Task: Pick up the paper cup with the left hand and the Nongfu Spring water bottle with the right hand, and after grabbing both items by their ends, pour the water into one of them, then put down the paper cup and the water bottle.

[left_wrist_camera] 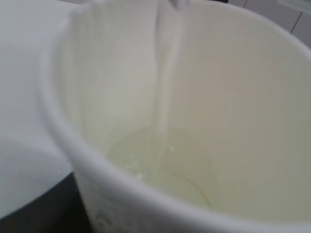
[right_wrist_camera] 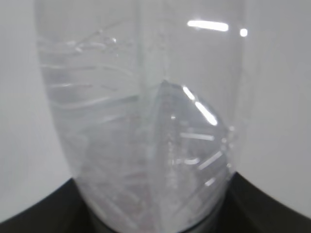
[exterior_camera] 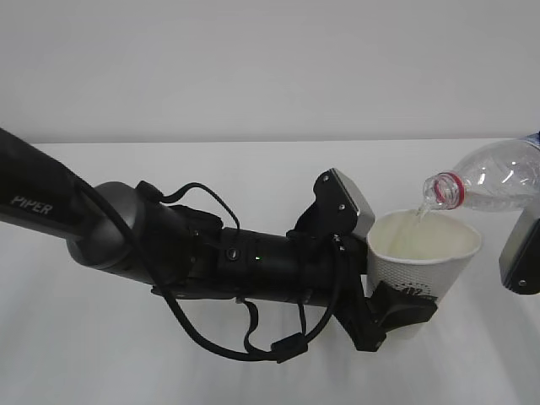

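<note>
White tabletop (exterior_camera: 253, 363), plain white wall (exterior_camera: 253, 59). Left hand (exterior_camera: 396, 308) clamps the paper cup (exterior_camera: 422, 253); right hand (exterior_camera: 521, 253) grips the Nongfu Spring water bottle (exterior_camera: 494, 177).

It looks like a robot test room or a lab. A plain white table (exterior_camera: 101, 354) fills the lower part of the frame, a bare white wall (exterior_camera: 253, 59) stands behind it, and a black arm marked "PIPER" (exterior_camera: 51, 198) with loose cables (exterior_camera: 211, 337) reaches in from the left.

The cup (exterior_camera: 422, 253) is made of matt white paper with a dimpled outer wall and a smooth inside. The bottle (exterior_camera: 494, 179) is formed of clear, glossy, ribbed plastic. The counter (exterior_camera: 126, 354) is finished matt white.
</note>
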`<act>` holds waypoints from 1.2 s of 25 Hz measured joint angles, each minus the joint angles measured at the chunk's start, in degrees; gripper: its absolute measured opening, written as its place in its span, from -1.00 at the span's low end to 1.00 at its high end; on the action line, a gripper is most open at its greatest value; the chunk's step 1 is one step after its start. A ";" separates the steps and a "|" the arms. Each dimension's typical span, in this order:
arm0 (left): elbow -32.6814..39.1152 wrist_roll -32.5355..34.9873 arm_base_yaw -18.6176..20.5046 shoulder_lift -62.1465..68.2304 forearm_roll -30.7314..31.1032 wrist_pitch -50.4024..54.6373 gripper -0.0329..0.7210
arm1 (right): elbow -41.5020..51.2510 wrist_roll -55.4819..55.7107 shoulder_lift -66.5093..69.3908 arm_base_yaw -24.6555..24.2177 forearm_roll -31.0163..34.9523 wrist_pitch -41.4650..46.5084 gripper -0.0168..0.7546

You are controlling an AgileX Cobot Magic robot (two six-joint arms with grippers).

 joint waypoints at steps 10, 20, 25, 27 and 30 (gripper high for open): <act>0.00 0.00 0.00 0.00 0.00 0.00 0.43 | 0.00 -0.10 0.00 0.00 0.00 0.00 0.12; 0.00 0.00 0.00 0.00 0.00 0.00 0.43 | 0.00 -0.44 0.00 0.00 0.00 0.00 0.12; 0.00 0.00 0.00 0.00 0.00 0.00 0.43 | 0.00 -0.55 0.00 0.00 0.00 0.00 0.12; 0.00 0.00 0.00 0.00 0.00 0.00 0.43 | 0.00 -0.55 0.00 0.00 0.00 0.00 0.12; 0.00 0.00 0.00 0.00 0.00 0.00 0.43 | 0.00 -0.55 0.00 0.00 0.00 0.00 0.12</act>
